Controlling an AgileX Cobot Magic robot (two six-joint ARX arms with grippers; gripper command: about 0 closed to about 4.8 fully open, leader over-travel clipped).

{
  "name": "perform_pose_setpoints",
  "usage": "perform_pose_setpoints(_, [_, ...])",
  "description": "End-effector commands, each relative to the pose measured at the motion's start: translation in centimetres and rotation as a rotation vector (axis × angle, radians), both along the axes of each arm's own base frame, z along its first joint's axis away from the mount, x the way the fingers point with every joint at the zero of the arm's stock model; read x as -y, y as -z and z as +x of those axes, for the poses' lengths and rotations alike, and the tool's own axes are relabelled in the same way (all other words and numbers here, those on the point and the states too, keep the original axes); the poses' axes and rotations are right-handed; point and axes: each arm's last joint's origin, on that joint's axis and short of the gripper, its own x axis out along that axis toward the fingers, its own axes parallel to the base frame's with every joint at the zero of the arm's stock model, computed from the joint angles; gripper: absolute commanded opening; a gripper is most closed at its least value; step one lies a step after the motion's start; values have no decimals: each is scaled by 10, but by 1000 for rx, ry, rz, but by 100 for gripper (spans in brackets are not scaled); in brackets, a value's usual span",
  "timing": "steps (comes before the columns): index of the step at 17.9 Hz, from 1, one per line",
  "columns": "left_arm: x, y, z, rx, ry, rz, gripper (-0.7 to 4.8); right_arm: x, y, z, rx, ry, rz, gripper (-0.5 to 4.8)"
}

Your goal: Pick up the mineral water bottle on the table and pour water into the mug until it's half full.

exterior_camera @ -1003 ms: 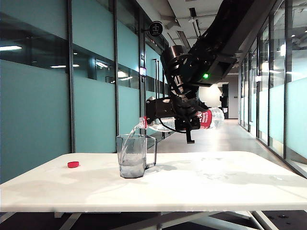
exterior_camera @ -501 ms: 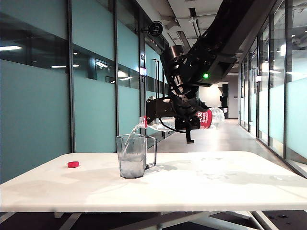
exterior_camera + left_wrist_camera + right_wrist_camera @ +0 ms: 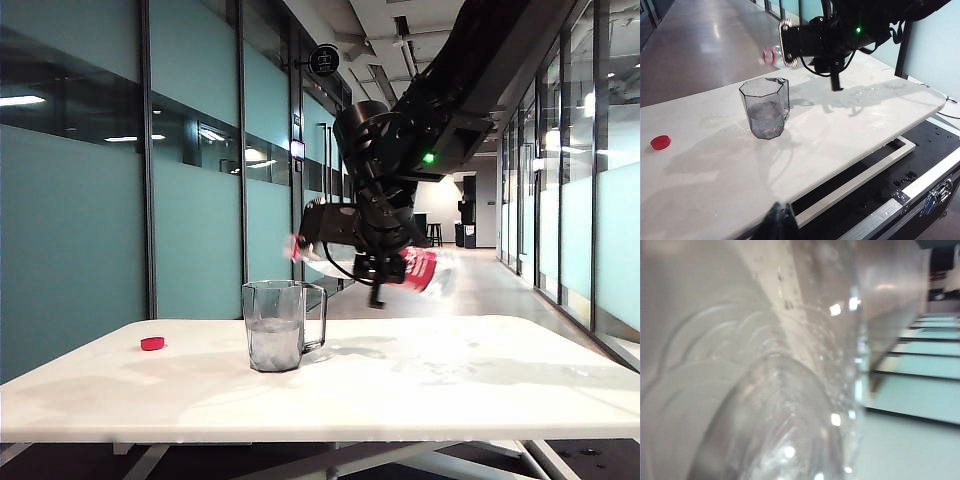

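The right gripper [image 3: 375, 250] clenched the clear red-labelled plastic bottle [image 3: 415, 268], neck raised above the smoky-grey faceted mug [image 3: 277, 325] near the tabletop's left edge; left gripper [image 3: 781, 223] closed and empty.

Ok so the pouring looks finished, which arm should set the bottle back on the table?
Probably the right: its gripper holds the mineral water bottle above the table, beside the mug. The left gripper sits at the table's near edge, holding nothing.
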Motion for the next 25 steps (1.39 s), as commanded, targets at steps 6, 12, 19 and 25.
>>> perform_pose_setpoints(6, [0, 0, 0, 9, 7, 18, -5, 40, -13, 18, -44, 144, 684, 212])
perform_pose_setpoints(12, [0, 0, 0, 23, 11, 39, -5, 94, 7, 26, -142, -3, 1067, 211])
perform_pose_setpoints(19, [0, 0, 0, 33, 13, 52, -5, 99, 6, 23, -60, -185, 1232, 176])
perform_pose_setpoints(25, [0, 0, 0, 29, 16, 45, -5, 98, 7, 22, -94, -226, 1264, 175])
